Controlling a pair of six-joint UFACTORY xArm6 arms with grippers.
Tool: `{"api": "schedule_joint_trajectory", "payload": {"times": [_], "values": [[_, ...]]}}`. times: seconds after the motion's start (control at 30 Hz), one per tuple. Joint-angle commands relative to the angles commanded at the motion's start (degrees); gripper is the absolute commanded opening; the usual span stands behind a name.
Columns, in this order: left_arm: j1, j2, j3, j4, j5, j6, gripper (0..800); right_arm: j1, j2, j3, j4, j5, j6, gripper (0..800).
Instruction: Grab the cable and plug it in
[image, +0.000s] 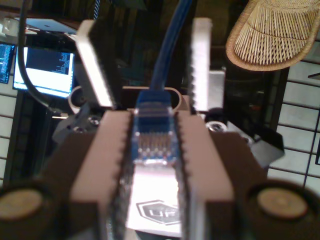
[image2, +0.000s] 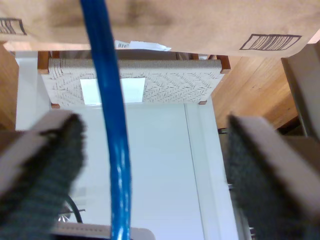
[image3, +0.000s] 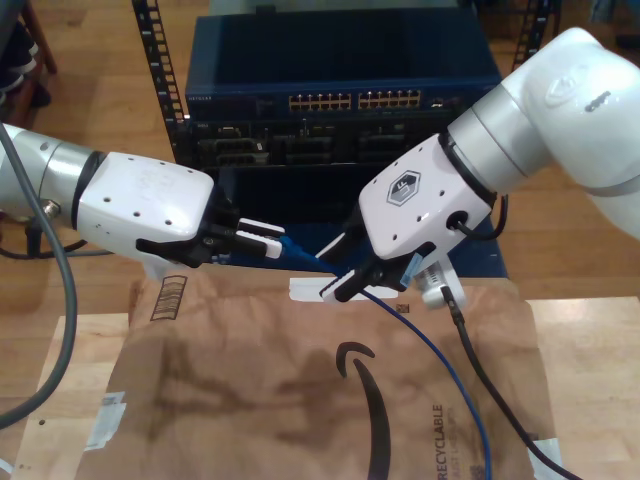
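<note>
You'll find my first gripper (image: 154, 125) clenched on the plug (image: 154, 142) at one end of the blue ethernet cable (image: 172, 40). The clear connector sits squarely between the toothed pads, contacts facing the camera. In the exterior view this gripper (image3: 262, 240) reaches in from the exterior view's left, with the blue boot poking out past its white fingertips.

Facing it is my second gripper (image: 150, 65), which comes in from the exterior view's right (image3: 340, 285). It is released. In the second wrist view its two padded fingers (image2: 50, 165) stand well apart, and the cable (image2: 112, 125) runs freely through the gap, nearer one pad than the other. You cannot tell from that picture whether it brushes that pad.

From the two grippers the cable (image3: 440, 370) trails down across a brown paper package (image3: 250, 400) that lies on the surface toward the near edge of the exterior view. A thicker black lead hangs beside it.

Behind both arms stands a rack holding a network switch (image3: 340, 100) with rows of ports. Below my second gripper, its wrist view shows a white surface (image2: 165, 190) and a woven seat (image2: 170, 82).
</note>
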Motion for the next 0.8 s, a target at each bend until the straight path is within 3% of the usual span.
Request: {"api": "schedule_joint_trajectory", "payload": {"times": [0.17,0.4,0.5,0.67,0.8], "values": [[-0.3,0.6,-0.6,0.0,0.7,-2.7,2,-0.3,-2.1,0.4,0.3,-1.6,-1.8,691],[-0.1,5.1,-2.1,-0.1,4.0,-14.4,2,0.0,-12.7,7.6,0.2,-16.1,-4.6,794],[0.6,6.9,-2.8,-0.7,6.2,-16.7,2,0.5,-15.3,9.2,0.1,-19.8,-4.6,797],[4.0,12.9,-5.4,-7.0,12.8,-18.4,2,6.2,-17.8,13.2,-0.1,-28.8,-4.7,797],[5.1,14.8,-5.8,-9.3,15.3,-20.2,2,10.8,-17.9,15.0,-0.1,-36.2,-4.7,797]]}}
